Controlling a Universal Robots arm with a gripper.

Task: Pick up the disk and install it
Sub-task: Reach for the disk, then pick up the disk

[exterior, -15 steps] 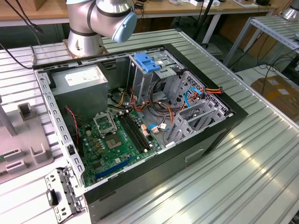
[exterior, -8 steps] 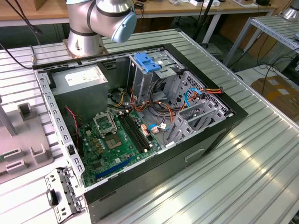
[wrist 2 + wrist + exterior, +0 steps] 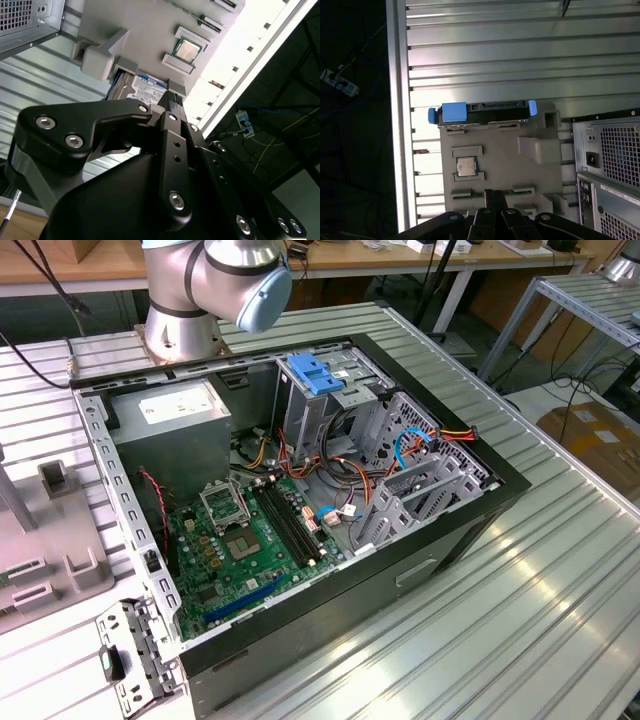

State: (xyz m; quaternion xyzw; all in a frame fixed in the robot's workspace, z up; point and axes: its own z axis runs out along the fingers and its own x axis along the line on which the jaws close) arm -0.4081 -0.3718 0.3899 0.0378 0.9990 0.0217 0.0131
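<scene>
You've got the ribbed metal table (image 3: pixel 560 570) under everything; on it the open computer case (image 3: pixel 420 570), lid off, boards and cables showing; the arm (image 3: pixel 215 280) rises behind it; at the exterior view's left, just beside the case, sits the grey holder (image 3: pixel 495 155). In the first wrist view the gripper (image 3: pixel 495 196) hangs above that holder, fingertips pressed together on nothing, well apart from the disk (image 3: pixel 492 114). The disk stands on its long edge in a slot at the holder's end, black body between blue rails, blue tab (image 3: pixel 454 112) at one end; a small square chip (image 3: pixel 466 166) lies in a pocket between it and your fingertips.

My read on handling: stiff, dense for its size, no give in the metal body; it won't like a knock or a drop. The plastic rails and tab probably flex, so I'd leave them alone; the two flat faces near the middle of the raised edge look like the safest hold, square so it lifts without twisting.
</scene>
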